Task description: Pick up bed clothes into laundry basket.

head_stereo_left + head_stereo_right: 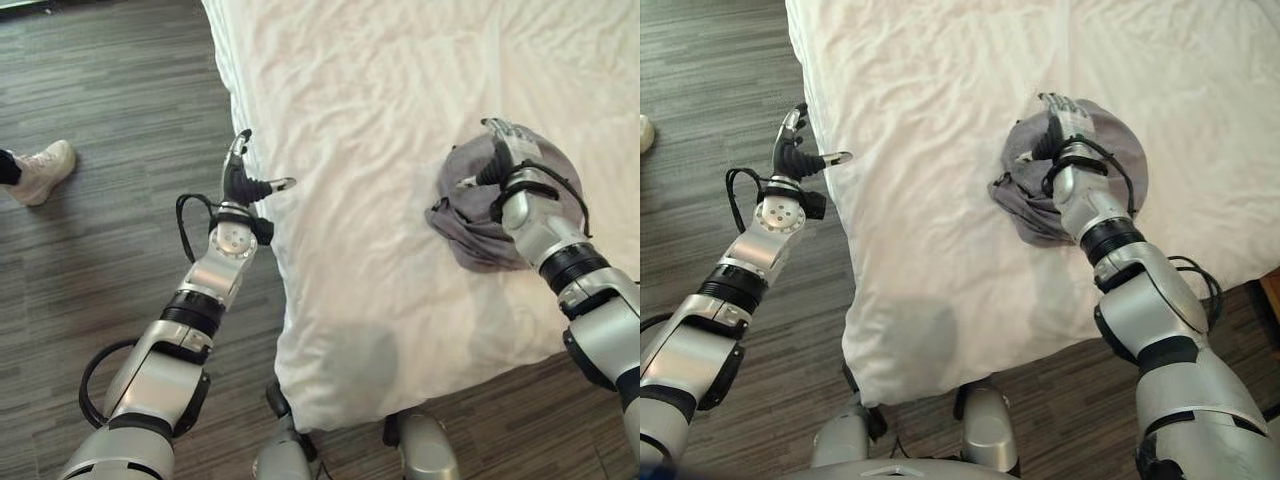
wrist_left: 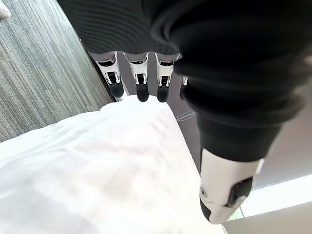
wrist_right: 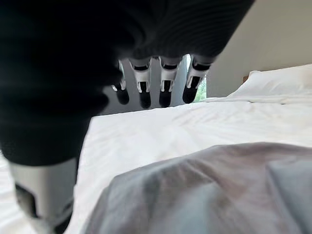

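Bed (image 1: 400, 300) with white sheet nearest camera, its corner over dark wood floor (image 1: 100, 100). Grey garment (image 1: 470, 225) crumpled on sheet near bed's right side. Right hand (image 1: 505, 150) poised above garment, fingers straight, grasping nothing. Left hand (image 1: 240, 180) at bed's left edge, fingers extended, released. Person's white shoe (image 1: 42, 172) on floor, far left.

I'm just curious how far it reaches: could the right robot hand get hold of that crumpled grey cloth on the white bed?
Probably yes. The right robot hand already hovers directly over the crumpled grey cloth, fingers open, nothing between them on the white bed sheet.
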`<state>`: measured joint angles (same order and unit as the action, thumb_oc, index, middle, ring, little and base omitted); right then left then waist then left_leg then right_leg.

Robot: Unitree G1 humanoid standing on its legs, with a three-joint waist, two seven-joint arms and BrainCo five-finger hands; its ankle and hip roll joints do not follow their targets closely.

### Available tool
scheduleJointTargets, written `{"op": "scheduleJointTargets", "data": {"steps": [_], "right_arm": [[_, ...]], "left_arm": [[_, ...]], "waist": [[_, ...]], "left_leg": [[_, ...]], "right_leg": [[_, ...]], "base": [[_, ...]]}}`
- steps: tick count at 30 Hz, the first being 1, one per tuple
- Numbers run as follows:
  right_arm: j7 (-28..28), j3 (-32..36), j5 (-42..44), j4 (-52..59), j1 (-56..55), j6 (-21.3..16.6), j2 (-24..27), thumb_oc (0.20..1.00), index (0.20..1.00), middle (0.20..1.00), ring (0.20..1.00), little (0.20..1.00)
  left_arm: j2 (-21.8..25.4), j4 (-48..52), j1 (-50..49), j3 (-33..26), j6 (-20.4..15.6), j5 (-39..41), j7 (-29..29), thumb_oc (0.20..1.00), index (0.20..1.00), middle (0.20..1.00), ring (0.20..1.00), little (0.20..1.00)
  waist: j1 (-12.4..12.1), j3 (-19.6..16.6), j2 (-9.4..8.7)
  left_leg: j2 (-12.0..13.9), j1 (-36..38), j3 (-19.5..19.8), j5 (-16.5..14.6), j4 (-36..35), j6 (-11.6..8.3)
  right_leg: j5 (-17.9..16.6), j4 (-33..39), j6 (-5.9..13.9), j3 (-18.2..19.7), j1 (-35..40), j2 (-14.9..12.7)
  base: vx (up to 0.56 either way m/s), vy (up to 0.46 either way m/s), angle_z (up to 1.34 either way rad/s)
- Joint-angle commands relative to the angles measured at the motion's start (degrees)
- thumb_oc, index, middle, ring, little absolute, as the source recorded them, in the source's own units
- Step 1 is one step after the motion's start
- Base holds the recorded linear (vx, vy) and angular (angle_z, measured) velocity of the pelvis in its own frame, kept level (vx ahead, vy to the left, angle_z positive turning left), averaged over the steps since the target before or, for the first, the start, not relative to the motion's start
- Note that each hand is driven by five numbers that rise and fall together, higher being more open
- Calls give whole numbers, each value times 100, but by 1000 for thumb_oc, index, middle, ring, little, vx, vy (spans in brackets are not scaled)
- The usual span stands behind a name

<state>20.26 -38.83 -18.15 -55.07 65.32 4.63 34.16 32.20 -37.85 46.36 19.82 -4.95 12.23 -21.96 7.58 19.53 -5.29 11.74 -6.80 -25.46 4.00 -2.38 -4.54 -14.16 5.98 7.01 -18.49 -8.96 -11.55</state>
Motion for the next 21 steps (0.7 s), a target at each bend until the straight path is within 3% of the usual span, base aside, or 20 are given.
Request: {"op": "scheduleJointTargets", "data": {"steps": [1,14,21], "right_arm": [[227,-181,-104,-403,823,-89,206,1000,1000,1000,1000,1000],[273,-152,127,-585,793,-82,226,1000,1000,1000,1000,1000],[341,36,576,-1121,582,-73,-477,1000,1000,1000,1000,1000]], "left_arm": [[338,179,118,83,-413,-80,6,1000,1000,1000,1000,1000],[288,-41,310,102,-455,109,20,1000,1000,1000,1000,1000],[-76,-623,776,345,-394,213,-73,1000,1000,1000,1000,1000]], "waist": [[-108,-172,269],[95,134,669],[147,270,824]], "left_leg": [[704,174,-162,391,-262,-872],[888,-39,-307,601,-262,-1003],[909,-251,-361,650,-262,-1007]], "right_leg": [[771,-98,564,204,-180,-258],[775,-98,499,370,-563,-87],[730,-98,481,499,-867,-13]], "base": [[7,-63,-8],[-10,-55,-11],[-13,-31,-10]]}}
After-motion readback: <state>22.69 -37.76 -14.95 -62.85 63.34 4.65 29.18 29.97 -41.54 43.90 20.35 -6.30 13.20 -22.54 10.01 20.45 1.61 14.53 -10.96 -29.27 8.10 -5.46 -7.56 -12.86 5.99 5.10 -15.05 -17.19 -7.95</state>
